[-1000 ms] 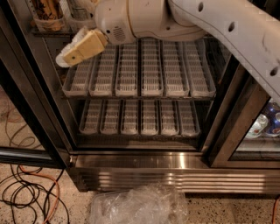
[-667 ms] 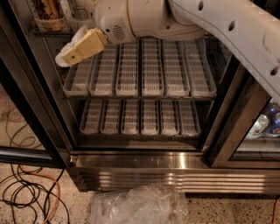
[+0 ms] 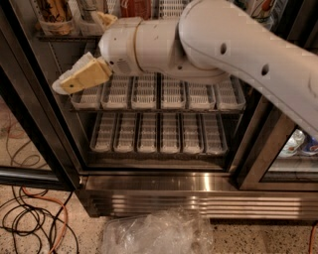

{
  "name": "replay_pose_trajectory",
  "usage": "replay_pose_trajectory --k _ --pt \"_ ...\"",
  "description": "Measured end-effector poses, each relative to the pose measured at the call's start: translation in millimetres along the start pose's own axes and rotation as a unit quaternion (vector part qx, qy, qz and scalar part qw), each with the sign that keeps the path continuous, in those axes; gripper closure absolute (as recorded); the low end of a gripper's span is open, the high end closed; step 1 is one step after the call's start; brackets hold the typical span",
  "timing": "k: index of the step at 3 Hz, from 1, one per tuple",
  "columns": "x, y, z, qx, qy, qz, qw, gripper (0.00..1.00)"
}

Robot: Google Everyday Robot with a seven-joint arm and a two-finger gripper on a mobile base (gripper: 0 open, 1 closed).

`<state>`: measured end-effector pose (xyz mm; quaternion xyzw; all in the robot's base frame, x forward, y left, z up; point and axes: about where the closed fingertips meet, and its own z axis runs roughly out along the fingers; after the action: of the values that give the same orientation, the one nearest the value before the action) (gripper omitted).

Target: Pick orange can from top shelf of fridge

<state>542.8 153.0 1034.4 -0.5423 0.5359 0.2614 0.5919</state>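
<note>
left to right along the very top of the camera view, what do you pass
dark brown and orange streaked slim can → red-orange can → white slotted plastic tray; tan claw hangs lower, below and to the right of the first can

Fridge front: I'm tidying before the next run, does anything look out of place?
Yes: crumpled clear plastic lies on the floor before the steel base grille, and loose cables sprawl at left. The tool hangs by the middle rack's left end.
</note>
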Motion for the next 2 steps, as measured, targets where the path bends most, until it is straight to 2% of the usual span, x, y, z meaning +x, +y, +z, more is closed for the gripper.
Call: replay_pose_trajectory --k 1,2 --pt "2.7 -9.1 3.2 0.03 0.0 0.003 0.9995 0.0" --pt "2.5 -9.3 3.1 0.03 0.0 0.003 0.9995 0.0"
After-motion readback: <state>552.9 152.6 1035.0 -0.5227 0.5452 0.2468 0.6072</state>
